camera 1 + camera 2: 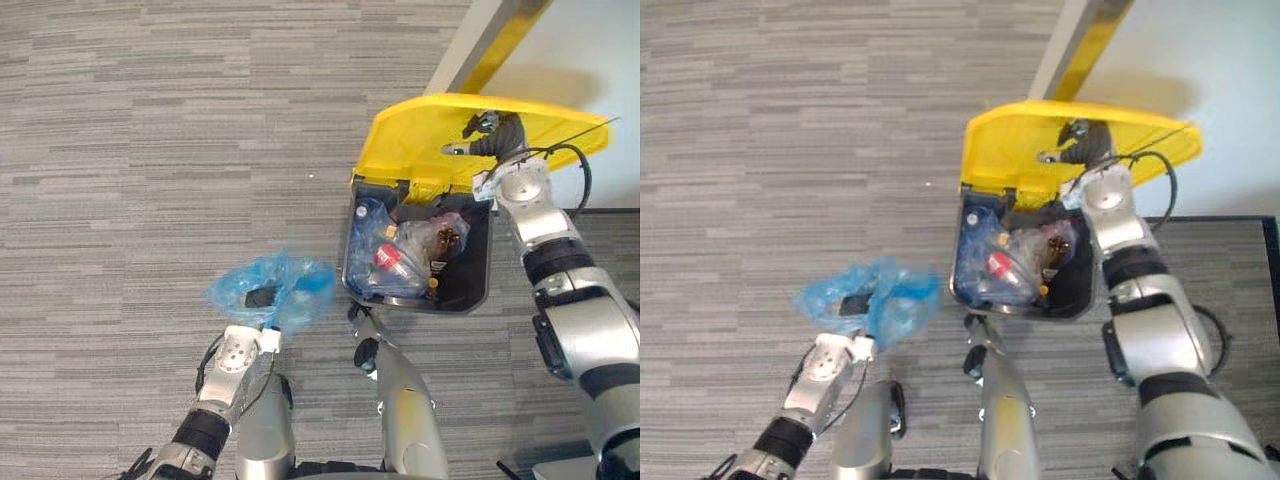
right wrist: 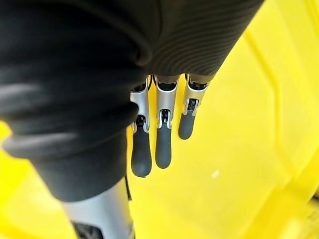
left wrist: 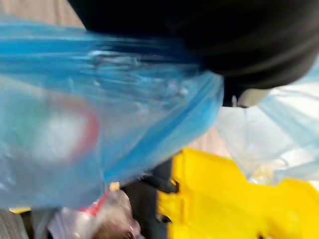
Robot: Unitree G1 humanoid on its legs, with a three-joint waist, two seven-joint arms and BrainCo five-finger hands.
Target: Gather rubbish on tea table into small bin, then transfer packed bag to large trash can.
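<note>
Blue bag (image 1: 300, 285) bunched over the left hand (image 1: 261, 297), crumpled plastic wrapped round the dark cover. Cannot tell how the hand is set beneath it. Held up off the grey striped carpet (image 1: 150, 150), just left of the large trash can (image 1: 352, 262) and apart from it. From the left wrist: translucent blue folds up close, something pale with a red ring blurred inside, then the can's dark body and yellow lid beyond.

Right hand (image 1: 487, 133) spread flat with fingers (image 2: 163, 144) straight and side by side, laid on the face of the yellow lid (image 1: 415, 135) and grasping nothing. Lid tipped up and back toward the white wall (image 1: 600, 60), beside a slanted yellow strip (image 1: 500, 40). Can mouth wide open beneath it.

Inside the can: clear plastic bags, crushed bottles, one bottle with a red label (image 1: 388, 257), and a brownish item (image 1: 447, 238) in clear wrapping near the middle. Dark inner wall bare on the right side.
</note>
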